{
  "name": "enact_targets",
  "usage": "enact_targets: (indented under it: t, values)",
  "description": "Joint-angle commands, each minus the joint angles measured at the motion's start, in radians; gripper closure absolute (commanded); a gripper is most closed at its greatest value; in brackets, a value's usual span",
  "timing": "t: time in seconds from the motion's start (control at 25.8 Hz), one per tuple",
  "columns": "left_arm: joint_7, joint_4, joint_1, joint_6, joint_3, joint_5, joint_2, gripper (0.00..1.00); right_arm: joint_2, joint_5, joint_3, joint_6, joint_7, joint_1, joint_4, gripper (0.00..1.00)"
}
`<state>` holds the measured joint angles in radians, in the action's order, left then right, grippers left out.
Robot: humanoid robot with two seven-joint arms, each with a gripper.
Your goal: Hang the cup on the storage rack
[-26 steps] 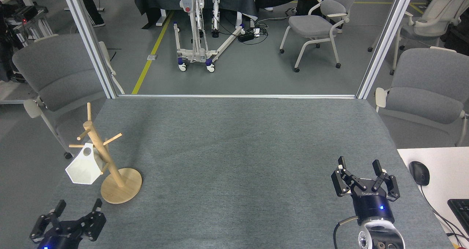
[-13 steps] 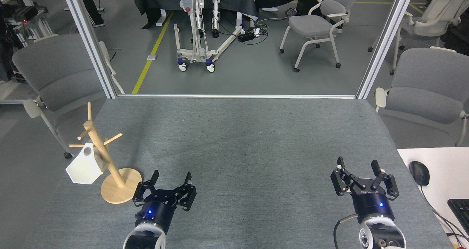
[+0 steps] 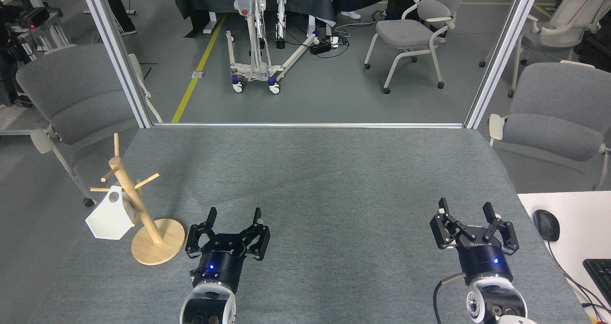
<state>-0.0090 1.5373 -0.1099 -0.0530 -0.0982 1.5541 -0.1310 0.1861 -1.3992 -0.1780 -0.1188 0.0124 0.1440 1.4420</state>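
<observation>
The light-wood storage rack (image 3: 138, 208) stands on its round base disc at the table's near left. The white faceted cup (image 3: 110, 219) hangs from one of its left-hand pegs by the holed handle tab, rim turned down and left. My left gripper (image 3: 234, 214) stands open just right of the rack's base, nothing between its fingers. At the near right my right gripper (image 3: 466, 208) is open and empty too, far from the rack.
The grey felt table (image 3: 315, 181) ends at a metal-framed far edge. A white desk (image 3: 573, 228) with a black mouse (image 3: 546, 224) and keyboard (image 3: 600, 276) adjoins at the right. Grey chairs stand left and right of the table.
My left gripper has swung from the table's near-left corner to the right, past the rack's base, and slightly forward. The right gripper edged a little forward. Cup and rack stay still.
</observation>
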Motion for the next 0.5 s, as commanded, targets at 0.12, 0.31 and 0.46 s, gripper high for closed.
enact_targets:
  t: [0.12,0.31,0.46]
  values:
    - [0.015,0.046,0.021,-0.004,-0.001,0.000,0.001,0.01,0.000,0.005,-0.005,0.004,0.000,-0.001,0.000,0.01]
    - [0.015,0.044,0.021,-0.002,-0.003,0.000,0.004,0.01,-0.005,0.005,-0.001,0.004,0.000,-0.003,0.000,0.01]
    - [0.014,0.044,0.022,-0.002,-0.009,0.000,0.004,0.01,0.000,0.005,-0.001,0.004,0.003,-0.003,0.000,0.01]
